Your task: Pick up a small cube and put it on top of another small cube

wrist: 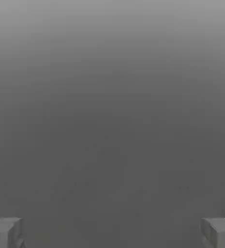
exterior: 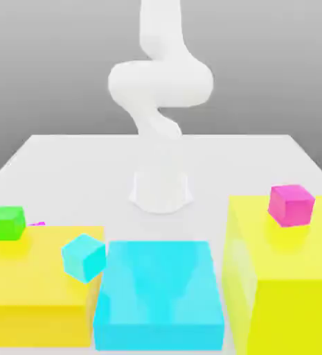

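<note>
One small magenta-pink cube [exterior: 291, 204] sits on top of the tall yellow block [exterior: 288, 277] at the exterior view's right. A thin magenta sliver [exterior: 37, 224] peeks out behind the low yellow block [exterior: 39, 277] at the exterior view's left; most of it is hidden. In the hand view my gripper [wrist: 112, 232] is open, its two grey fingertips [wrist: 5, 231] far apart with nothing between them, facing plain grey background. The white arm [exterior: 160, 90] rises from its base at the table's middle.
A small green cube [exterior: 7, 223] rests on the low yellow block. A small cyan cube [exterior: 84, 257] sits tilted at that block's right edge. A wide cyan block [exterior: 160, 295] lies between the two yellow blocks. The white table [exterior: 87, 166] stretches behind them.
</note>
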